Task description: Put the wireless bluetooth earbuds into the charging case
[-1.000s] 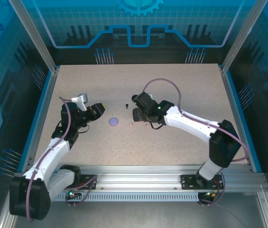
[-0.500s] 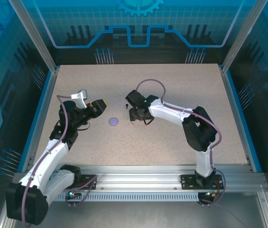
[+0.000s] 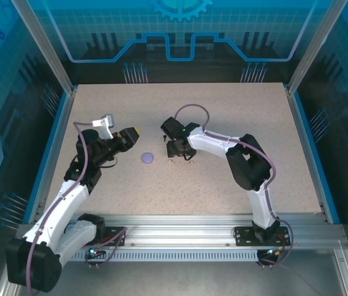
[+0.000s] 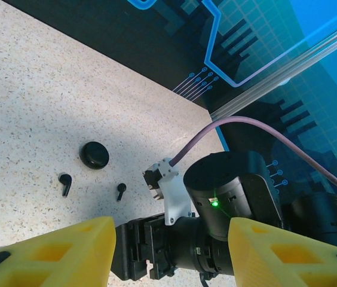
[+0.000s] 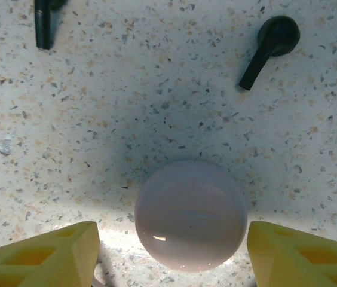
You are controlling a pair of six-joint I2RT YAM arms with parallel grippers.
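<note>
**Top view.** A speckled beige tabletop [image 3: 236, 111] has two robot arms reaching in from its near edge. The left gripper [image 3: 131, 137] hovers over the left half of the tabletop, its yellow fingers parted with nothing between them. The right gripper [image 3: 173, 148] points down near the middle of the tabletop. A small round lilac case [image 3: 148, 158] lies between the two grippers, apart from both. Two tiny pale pink items [image 3: 171, 162] lie just on the near-edge side of the right gripper, too small to identify.

**Left wrist view.** The left gripper [image 4: 171, 239] has its yellow fingers [image 4: 67, 254] wide apart and holds nothing. Just past them is the dark wrist of the right arm [image 4: 228, 191], showing a green light. On the tabletop beside it sits a round black case [image 4: 94, 155]. One black earbud [image 4: 65, 183] and a second black earbud [image 4: 121, 190] lie loose near that case, touching neither it nor each other.

**Right wrist view.** Looking straight down, the right gripper [image 5: 172, 233] has its yellow fingers [image 5: 37, 254] spread. A pale round case [image 5: 190, 222] rests on the tabletop in the gap between them, touching neither finger. Beyond the case lies a black earbud [image 5: 270, 45]. Another black earbud [image 5: 43, 24] is cut off by the picture's top edge.
</note>
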